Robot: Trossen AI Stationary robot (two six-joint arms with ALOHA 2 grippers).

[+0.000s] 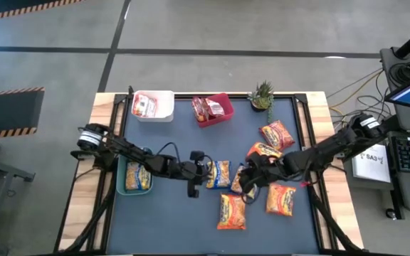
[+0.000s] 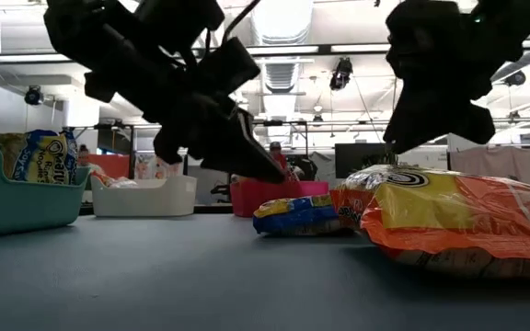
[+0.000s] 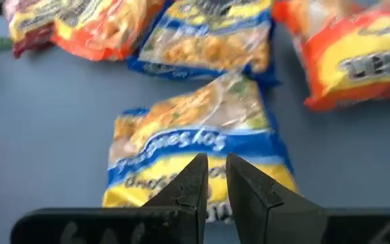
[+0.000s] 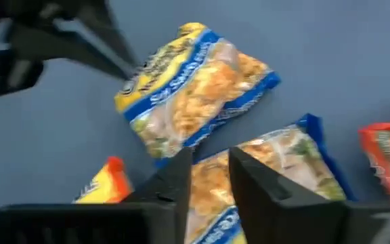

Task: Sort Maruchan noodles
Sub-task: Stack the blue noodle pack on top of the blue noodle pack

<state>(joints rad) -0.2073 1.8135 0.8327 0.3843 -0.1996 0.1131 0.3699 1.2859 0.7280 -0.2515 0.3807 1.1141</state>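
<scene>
Two yellow-blue Maruchan noodle packets lie flat mid-table: one just ahead of my left gripper, the other under my right gripper. My left gripper slants down over its packet with the fingers almost together and nothing between them; in the low view its tip hangs just above that packet. My right gripper is open a little and stands above its packet, clear of it in the low view.
Orange packets lie at right and near the front. A teal bin at left holds a yellow-blue packet; a white bin and a red bin stand at the back, beside a potted plant.
</scene>
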